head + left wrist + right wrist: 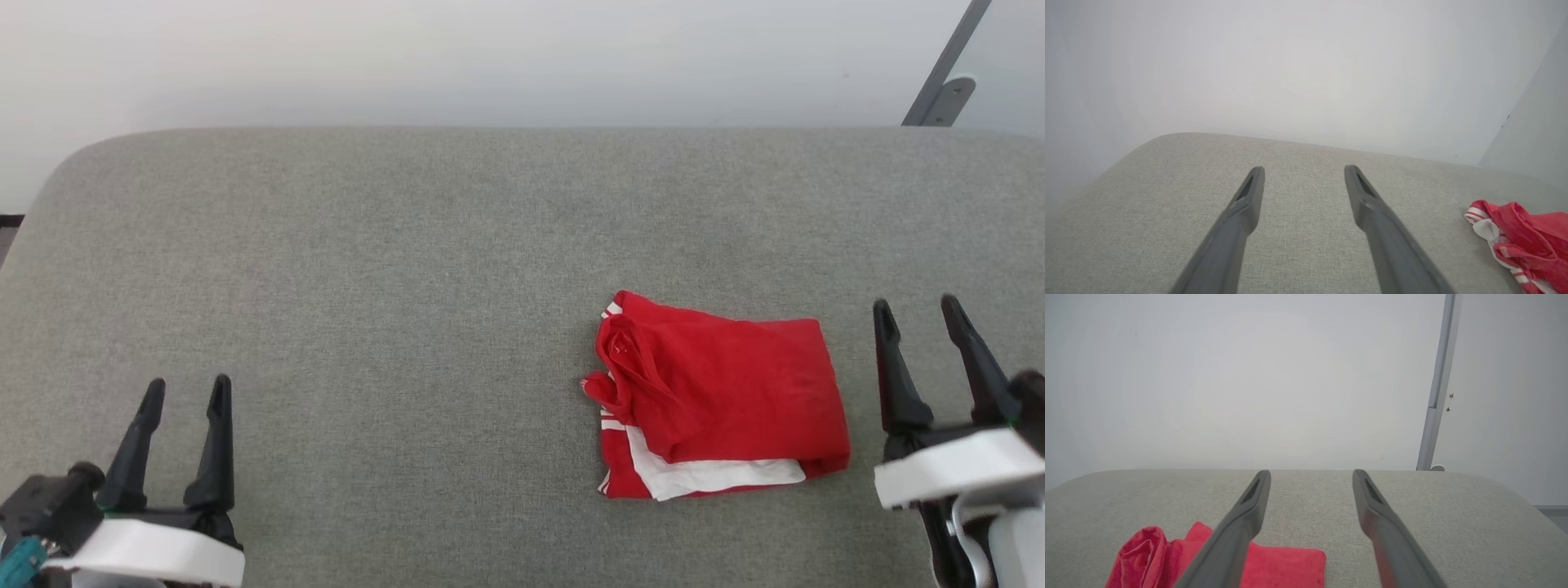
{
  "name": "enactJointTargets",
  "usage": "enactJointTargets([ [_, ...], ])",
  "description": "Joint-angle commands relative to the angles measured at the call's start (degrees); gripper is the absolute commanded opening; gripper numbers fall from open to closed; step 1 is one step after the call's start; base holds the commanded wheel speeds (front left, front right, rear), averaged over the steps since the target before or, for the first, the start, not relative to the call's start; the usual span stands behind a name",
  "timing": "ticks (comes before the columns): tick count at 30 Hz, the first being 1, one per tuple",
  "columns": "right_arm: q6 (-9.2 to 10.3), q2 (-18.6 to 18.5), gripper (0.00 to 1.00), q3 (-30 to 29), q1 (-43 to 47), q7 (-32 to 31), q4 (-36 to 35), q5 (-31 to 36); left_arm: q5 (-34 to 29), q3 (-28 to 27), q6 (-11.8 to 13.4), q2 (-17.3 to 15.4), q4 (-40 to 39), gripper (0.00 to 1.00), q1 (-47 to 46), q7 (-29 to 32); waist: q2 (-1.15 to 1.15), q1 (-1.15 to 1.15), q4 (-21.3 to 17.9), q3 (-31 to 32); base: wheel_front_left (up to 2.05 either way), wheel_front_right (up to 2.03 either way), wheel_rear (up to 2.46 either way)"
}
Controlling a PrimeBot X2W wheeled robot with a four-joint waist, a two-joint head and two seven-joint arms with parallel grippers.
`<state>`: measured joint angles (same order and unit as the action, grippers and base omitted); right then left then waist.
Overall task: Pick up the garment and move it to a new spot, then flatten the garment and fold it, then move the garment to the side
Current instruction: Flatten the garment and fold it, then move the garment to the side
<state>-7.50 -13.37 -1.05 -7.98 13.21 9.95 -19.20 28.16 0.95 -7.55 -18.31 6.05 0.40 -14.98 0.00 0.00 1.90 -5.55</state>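
Lying folded: red jersey T-shirt, lower right of the head view

Red jersey T-shirt (722,392) lies folded into a compact rectangle on the grey fabric surface (367,269), right of centre and low in the head view; a white layer with striped trim shows along its lower and left edges; a bunched roll of red cloth sits at its left end. Right gripper (916,305) stands just beside the shirt's right edge, apart from it, fingers spread, holding nothing; left gripper (186,385) sits at lower left, well apart from the shirt, fingers spread and empty. Grey metal post (947,73) stands at upper right.
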Motion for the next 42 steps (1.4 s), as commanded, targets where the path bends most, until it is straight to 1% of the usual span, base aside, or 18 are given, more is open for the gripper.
enactJointTargets([
  [1, 0.03, 0.81, 1.00, -0.84, 1.86, 0.51, -1.35, 0.37, -0.29, -0.08, 0.14, 0.03, -0.56, 1.00, 1.31, -0.26, 0.00, 0.00, 0.07, 0.41, 0.00, 0.00, 0.00],
  [5, 0.03, 2.26, 1.00, -3.00, 5.58, -0.64, -4.37, -0.30, -0.59, -1.42, 0.14, -0.08, -1.51, 1.00, 3.15, -0.26, 0.00, 0.00, 0.01, 0.77, 0.00, 0.00, 0.00],
  [7, 0.03, 1.85, 1.00, -3.73, 7.59, -1.34, -6.33, 0.50, -0.86, -2.07, 0.14, 0.01, -2.10, 1.00, 4.13, -0.26, 0.00, 0.00, 0.03, 0.73, 0.00, 0.00, 0.00],
  [9, 0.03, 2.70, 1.00, -4.90, 9.40, -2.08, -8.43, -0.13, -1.30, -3.05, 0.14, -0.03, -2.69, 1.00, 4.91, -0.26, 0.00, 0.00, 0.04, 0.51, 0.00, 0.00, 0.00],
  [16, 0.03, 3.77, 1.00, -7.36, 13.38, -4.30, -14.35, 0.47, -1.70, -5.15, 0.14, 0.89, -5.03, 1.00, 6.69, -0.26, 0.00, 0.00, 0.06, -0.69, 0.00, 0.00, 0.00],
  [26, 0.03, 5.02, 1.00, -7.81, 13.82, -5.83, -16.49, 1.33, -1.14, -4.51, 0.14, 0.90, -5.07, 1.00, 5.65, -0.26, 0.00, 0.00, 0.41, -1.31, 0.00, 0.00, 0.00],
  [29, 0.03, 4.62, 1.00, -7.70, 12.24, -7.43, -16.54, 1.55, -1.01, -4.18, 0.14, 0.97, -5.61, 1.00, 3.95, -0.26, 0.00, 0.00, 0.85, -2.05, 0.00, 0.00, 0.00],
  [33, 0.03, 2.39, 1.00, -6.47, 8.06, -13.77, -15.60, 2.41, -0.49, -3.06, 0.14, 0.93, -5.61, 1.00, 2.06, -0.26, 0.00, 0.00, 1.21, -3.99, 0.00, 0.00, 0.00],
  [36, 0.03, -0.48, 1.00, -4.50, 3.69, -19.57, -14.73, 2.51, -0.25, -0.91, 0.14, 0.16, -5.18, 1.00, -0.43, -0.26, 0.00, 0.00, 1.86, -6.10, 0.00, 0.00, 0.00],
  [40, 0.03, -4.51, 1.00, -1.80, -0.72, -29.66, -12.80, 1.15, 0.49, 0.95, 0.14, -0.25, -4.78, 1.00, -4.02, -0.26, 0.00, 0.00, 3.01, -8.88, 0.00, 0.00, 0.00],
  [42, 0.03, -6.41, 1.00, -0.82, -1.86, -35.81, -12.42, 0.12, 0.83, 1.99, 0.14, -0.38, -4.54, 1.00, -5.36, -0.26, 0.00, 0.00, 3.57, -9.83, 0.00, 0.00, 0.00],
])
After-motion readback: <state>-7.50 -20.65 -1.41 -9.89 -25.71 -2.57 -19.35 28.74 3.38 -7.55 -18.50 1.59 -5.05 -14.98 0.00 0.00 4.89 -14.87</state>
